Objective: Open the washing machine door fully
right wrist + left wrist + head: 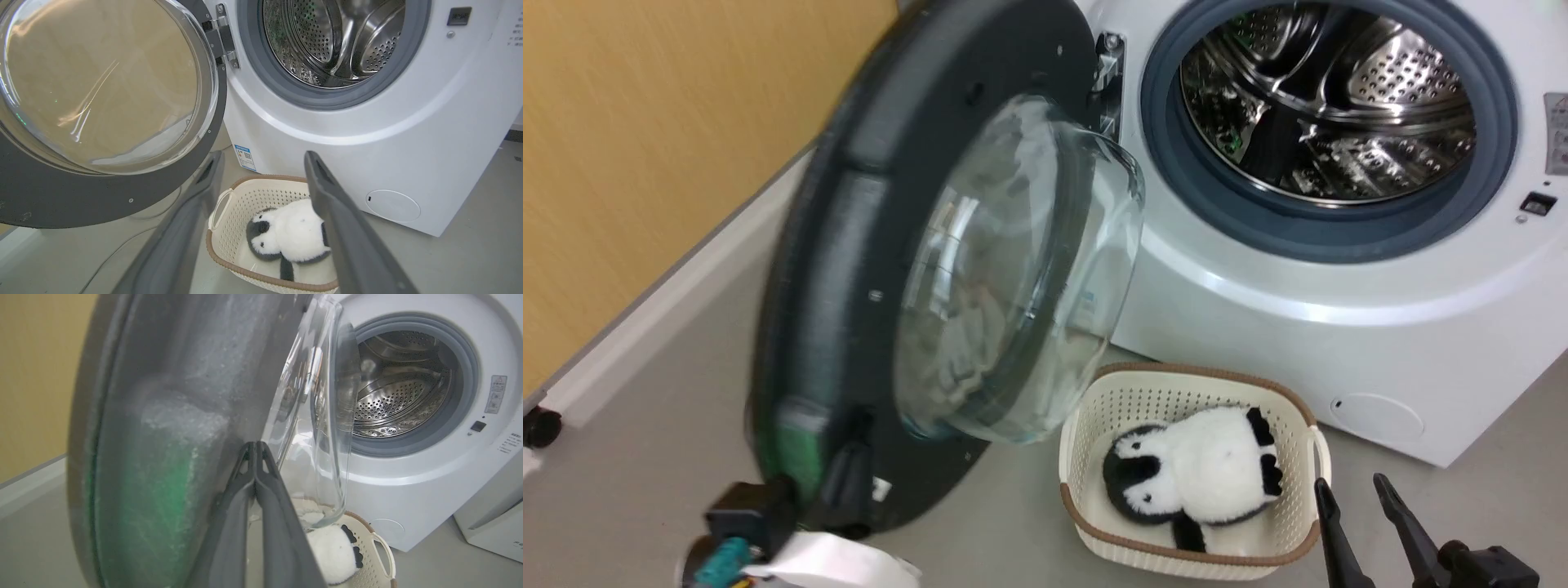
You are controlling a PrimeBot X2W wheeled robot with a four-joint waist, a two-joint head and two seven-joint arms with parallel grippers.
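Door stands swung wide from washer; left gripper clenched against its inner rim, right gripper released beside basket.

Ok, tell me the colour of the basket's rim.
Brown rim on a cream basket; clearest in the right wrist view.

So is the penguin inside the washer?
No, the penguin lies in the basket on the floor before the washer.
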